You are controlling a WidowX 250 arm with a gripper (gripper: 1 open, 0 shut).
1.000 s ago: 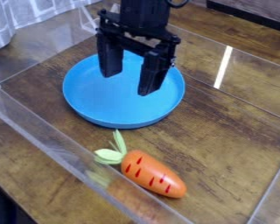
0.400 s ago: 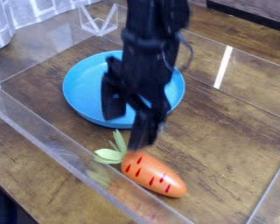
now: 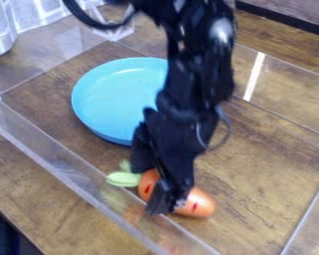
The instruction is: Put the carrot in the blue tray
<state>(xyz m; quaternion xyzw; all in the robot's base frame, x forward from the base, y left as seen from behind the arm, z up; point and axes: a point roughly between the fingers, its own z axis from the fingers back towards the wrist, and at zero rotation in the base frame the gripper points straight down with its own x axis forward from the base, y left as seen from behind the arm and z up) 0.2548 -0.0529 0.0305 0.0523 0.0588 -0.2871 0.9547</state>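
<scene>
While blurred, wide-open end effector point(image 3: 162, 184) holding nothing, hiding most of carrot point(image 3: 193, 206), blue tray point(image 3: 109, 98) behind.

Worktop point(image 3: 275, 129): dark wood, glossy.
Blue tray point(image 3: 103, 95): resting on worktop.
Carrot point(image 3: 191, 205): lying on worktop, near tray.

The carrot point(image 3: 189, 202) lies before the blue tray point(image 3: 107, 100), seemingly apart.
</scene>
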